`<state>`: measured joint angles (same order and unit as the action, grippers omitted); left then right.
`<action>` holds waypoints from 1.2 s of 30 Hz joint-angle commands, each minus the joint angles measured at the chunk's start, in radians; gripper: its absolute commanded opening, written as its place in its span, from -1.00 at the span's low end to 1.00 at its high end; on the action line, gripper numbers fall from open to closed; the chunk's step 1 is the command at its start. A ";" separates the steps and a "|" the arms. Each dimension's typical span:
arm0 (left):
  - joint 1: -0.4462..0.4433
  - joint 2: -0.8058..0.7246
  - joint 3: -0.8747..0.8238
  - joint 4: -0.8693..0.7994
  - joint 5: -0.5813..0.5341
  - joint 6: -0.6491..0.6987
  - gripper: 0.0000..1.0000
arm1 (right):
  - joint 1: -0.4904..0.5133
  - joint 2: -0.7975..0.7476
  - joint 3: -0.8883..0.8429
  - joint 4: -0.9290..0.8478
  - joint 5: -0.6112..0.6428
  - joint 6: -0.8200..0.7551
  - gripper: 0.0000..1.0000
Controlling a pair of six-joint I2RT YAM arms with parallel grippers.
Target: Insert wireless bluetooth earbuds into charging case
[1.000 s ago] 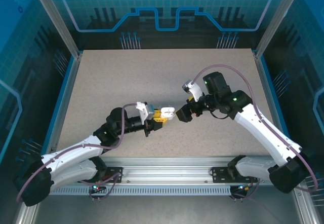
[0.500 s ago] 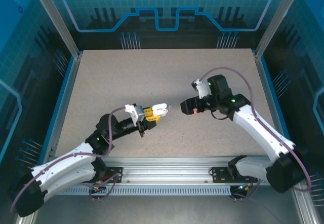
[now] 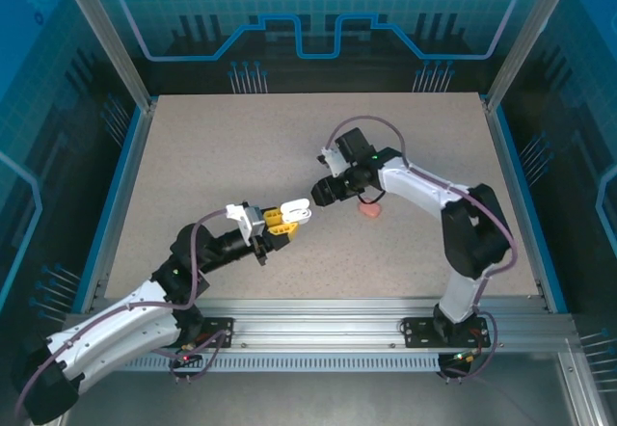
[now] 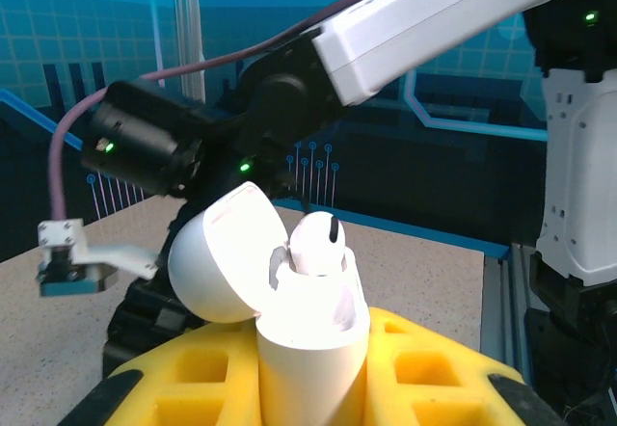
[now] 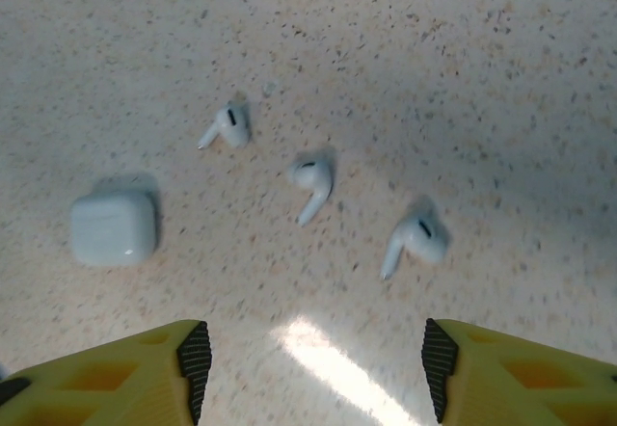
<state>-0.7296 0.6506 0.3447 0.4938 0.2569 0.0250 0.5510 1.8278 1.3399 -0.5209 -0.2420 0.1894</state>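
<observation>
White case, lid open, holds one earbud.

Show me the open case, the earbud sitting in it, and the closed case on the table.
open case [image 4: 313, 363], left wrist view, front of its body.
earbud [image 4: 318, 241], left wrist view, its rounded head.
closed case [image 5: 114, 227], right wrist view, middle of its top.

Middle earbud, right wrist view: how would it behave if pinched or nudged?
The middle earbud looks small, smooth and glossy, so it would probably slip between the right fingers unless pinched squarely. Its rounded head and thin stem, lying flat on the table, suggest a nudge would spin or skid it rather than roll it far. It seems rigid and light.
</observation>
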 commanded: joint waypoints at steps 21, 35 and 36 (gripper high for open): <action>-0.005 -0.024 -0.026 -0.017 -0.033 0.009 -0.75 | 0.043 0.252 0.142 -0.052 0.064 -0.063 0.21; -0.004 -0.025 -0.030 -0.017 -0.037 0.010 -0.74 | 0.054 0.267 0.131 -0.085 0.040 -0.091 0.21; -0.004 -0.025 -0.030 -0.017 -0.038 0.013 -0.74 | 0.054 0.260 0.123 -0.087 0.040 -0.093 0.19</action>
<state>-0.7296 0.6399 0.3248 0.4675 0.2386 0.0261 0.5877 2.0827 1.4738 -0.5720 -0.1875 0.1177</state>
